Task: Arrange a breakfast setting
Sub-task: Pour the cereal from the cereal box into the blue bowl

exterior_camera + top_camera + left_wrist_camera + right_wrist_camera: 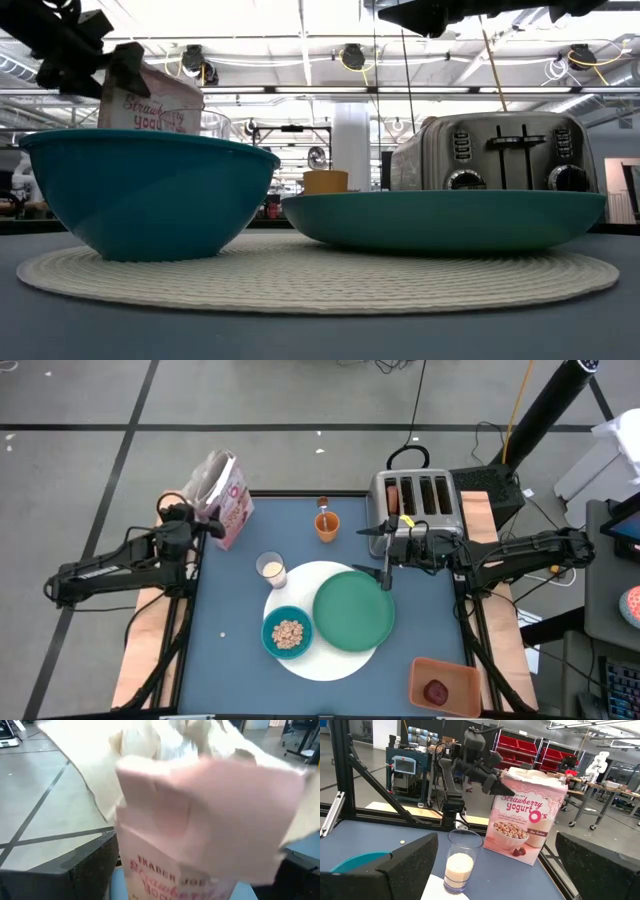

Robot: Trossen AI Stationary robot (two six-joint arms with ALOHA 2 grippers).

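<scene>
Round white woven mat (325, 622) lies mid-table. On it sit a large green plate (354, 611) and, beside that, a smaller teal bowl (288, 632) of cereal. A milk glass (271, 569) stands at the mat's far edge, an orange cup (327, 524) beyond it. The left gripper (208, 525) is spread against a pink cereal box (226, 497). The right gripper (386, 552) hangs spread above the plate's far rim.

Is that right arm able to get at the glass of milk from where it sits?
Probably yes: the open right gripper hovers over the green plate, and nothing stands between it and the milk glass.
</scene>
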